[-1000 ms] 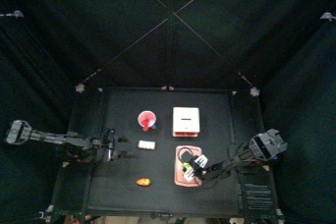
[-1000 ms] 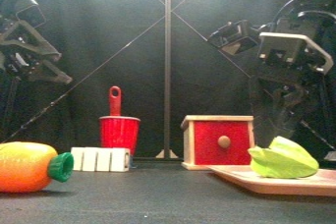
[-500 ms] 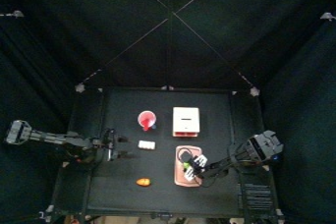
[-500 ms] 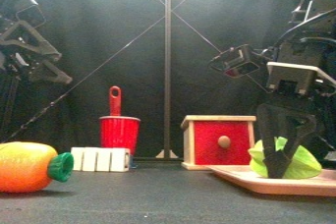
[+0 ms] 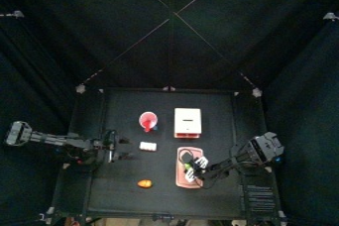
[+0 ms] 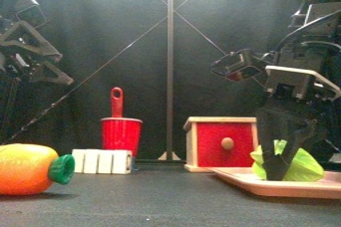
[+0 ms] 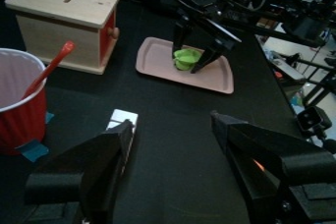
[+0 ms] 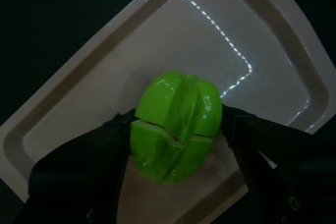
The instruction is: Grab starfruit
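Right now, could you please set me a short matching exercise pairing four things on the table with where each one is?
Things:
1. starfruit
2. spoon
3. carrot
4. wooden box

Places:
A. standing in the red cup
B. lying at the front left of the table
C. on the tray, between the open jaws of the right gripper
D. standing behind the tray, right of the red cup

Pairs: 1-C, 2-A, 3-B, 4-D
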You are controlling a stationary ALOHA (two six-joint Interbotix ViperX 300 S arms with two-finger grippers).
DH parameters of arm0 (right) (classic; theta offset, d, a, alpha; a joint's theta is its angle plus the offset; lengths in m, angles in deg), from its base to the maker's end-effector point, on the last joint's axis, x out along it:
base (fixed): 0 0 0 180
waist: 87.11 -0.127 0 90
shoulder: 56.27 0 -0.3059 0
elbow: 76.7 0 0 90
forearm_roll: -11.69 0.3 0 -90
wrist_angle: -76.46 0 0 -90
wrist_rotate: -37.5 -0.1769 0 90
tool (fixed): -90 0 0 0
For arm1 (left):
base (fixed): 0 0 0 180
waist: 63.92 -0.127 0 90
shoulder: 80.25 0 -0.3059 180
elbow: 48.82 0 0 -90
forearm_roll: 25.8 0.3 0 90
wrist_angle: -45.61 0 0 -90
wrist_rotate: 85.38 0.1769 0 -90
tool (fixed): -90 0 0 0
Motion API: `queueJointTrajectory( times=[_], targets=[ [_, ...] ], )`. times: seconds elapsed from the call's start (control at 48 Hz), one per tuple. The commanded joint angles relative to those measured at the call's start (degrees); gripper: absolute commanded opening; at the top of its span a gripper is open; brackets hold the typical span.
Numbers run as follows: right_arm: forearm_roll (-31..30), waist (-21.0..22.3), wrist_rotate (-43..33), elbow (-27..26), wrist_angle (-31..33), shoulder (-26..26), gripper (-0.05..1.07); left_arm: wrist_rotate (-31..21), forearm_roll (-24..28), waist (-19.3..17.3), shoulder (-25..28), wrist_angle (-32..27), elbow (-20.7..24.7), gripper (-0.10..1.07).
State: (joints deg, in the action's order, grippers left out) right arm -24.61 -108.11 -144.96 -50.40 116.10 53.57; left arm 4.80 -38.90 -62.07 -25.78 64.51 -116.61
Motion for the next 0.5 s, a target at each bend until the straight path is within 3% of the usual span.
queueJointTrajectory(
  times=[0.0, 0.312, 0.479],
  targets=[
    [0.44, 0.62, 0.18, 0.09, 0.09, 0.88, 0.97, 0.00, 0.00, -0.09, 0.09, 0.44, 0.62, 0.97],
    [0.44, 0.62, 0.18, -0.70, 0.09, 0.35, 0.96, 0.00, 0.00, -0.09, 0.09, 0.44, 0.62, 0.97],
    [0.44, 0.26, 0.18, -1.14, 0.09, -0.09, 0.90, 0.09, 0.09, -0.09, 0.09, 0.44, 0.62, 0.97]
  ],
)
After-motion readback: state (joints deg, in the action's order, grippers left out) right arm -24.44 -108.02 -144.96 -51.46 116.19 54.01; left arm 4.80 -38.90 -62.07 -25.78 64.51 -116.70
